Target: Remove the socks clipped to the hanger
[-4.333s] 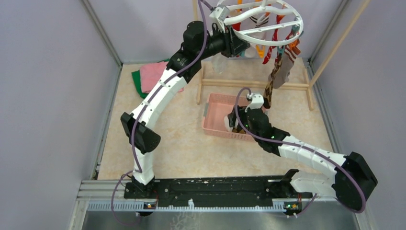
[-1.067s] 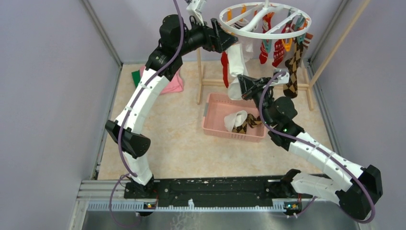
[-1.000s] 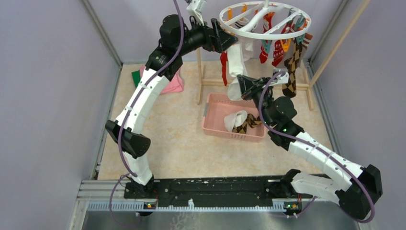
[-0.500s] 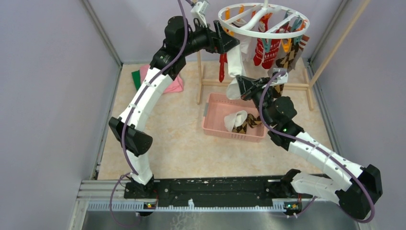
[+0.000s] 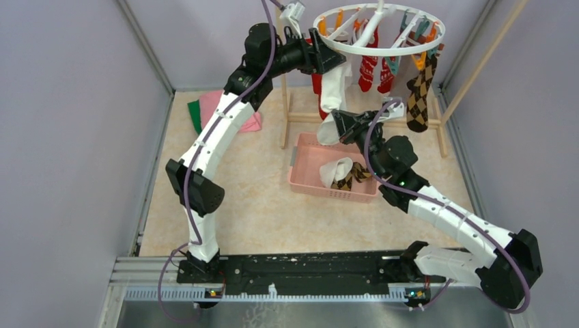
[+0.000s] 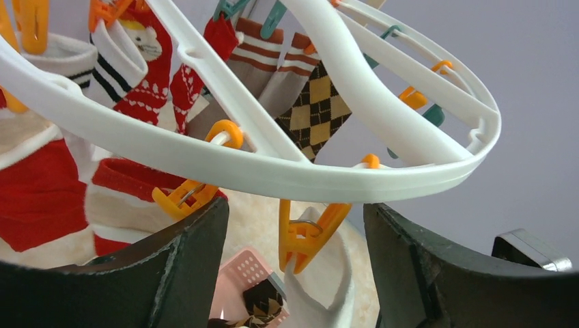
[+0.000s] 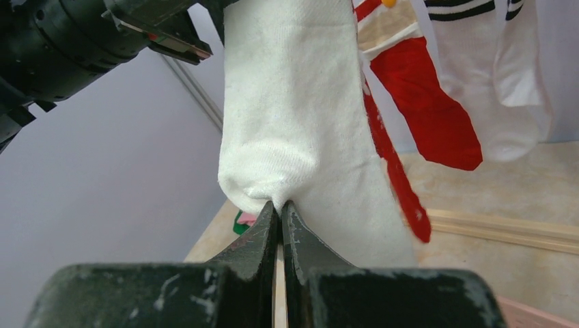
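The white ring hanger (image 5: 372, 51) hangs at the top of the top view with several socks clipped to it. My left gripper (image 5: 328, 60) sits just under its near rim (image 6: 273, 167), open, its fingers either side of an orange clip (image 6: 307, 232) without touching it. That clip pinches the cuff of a plain white sock (image 5: 332, 89). My right gripper (image 7: 280, 205) is shut on this white sock, below the hanger (image 5: 339, 121). Red socks (image 5: 369, 68) and a brown argyle sock (image 5: 418, 92) hang further round the ring.
A pink basket (image 5: 300, 160) under the hanger holds a white sock and an argyle sock (image 5: 348, 176). The wooden rack frame (image 5: 362, 119) stands behind it. Pink and green cloths (image 5: 218, 109) lie at the back left. Purple walls close both sides.
My left gripper has shifted right along the hanger's rim and its jaws have opened around the orange clip. The hanger has turned, carrying its socks. My right gripper has taken hold of the white sock.
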`<state>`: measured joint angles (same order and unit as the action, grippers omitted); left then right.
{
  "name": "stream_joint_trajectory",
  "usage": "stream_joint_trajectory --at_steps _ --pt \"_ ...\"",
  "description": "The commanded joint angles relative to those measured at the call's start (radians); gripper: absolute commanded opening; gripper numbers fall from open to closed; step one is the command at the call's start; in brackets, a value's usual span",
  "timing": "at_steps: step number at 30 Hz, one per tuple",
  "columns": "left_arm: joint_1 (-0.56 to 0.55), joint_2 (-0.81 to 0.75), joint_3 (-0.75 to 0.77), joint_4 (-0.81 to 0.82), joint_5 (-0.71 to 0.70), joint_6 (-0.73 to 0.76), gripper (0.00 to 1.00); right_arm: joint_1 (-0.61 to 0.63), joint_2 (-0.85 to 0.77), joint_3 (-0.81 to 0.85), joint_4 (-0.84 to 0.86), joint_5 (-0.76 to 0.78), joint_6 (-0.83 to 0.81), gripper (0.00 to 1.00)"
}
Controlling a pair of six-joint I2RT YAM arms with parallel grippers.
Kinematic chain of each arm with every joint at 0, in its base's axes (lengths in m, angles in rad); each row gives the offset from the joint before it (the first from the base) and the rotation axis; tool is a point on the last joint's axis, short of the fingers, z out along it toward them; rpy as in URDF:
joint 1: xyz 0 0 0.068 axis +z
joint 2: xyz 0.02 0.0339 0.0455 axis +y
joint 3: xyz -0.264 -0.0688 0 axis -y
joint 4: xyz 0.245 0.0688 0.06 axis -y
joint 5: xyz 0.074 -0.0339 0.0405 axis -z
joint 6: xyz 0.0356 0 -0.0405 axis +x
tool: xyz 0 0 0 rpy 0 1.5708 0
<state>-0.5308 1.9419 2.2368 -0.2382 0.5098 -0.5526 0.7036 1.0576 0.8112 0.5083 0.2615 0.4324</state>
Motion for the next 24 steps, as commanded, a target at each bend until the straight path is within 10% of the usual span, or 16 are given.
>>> stream_joint_trajectory --at_steps 1,14,24 --pt "-0.004 0.019 0.043 0.064 0.037 -0.047 0.77 -0.004 0.011 0.001 0.035 -0.030 0.024 0.00" --pt "-0.006 -0.010 0.040 0.080 0.058 -0.020 0.63 -0.006 0.057 0.019 0.035 -0.040 0.028 0.00" --pt "-0.005 0.002 0.045 0.101 0.049 -0.009 0.28 -0.005 0.065 0.013 0.033 -0.041 0.037 0.00"
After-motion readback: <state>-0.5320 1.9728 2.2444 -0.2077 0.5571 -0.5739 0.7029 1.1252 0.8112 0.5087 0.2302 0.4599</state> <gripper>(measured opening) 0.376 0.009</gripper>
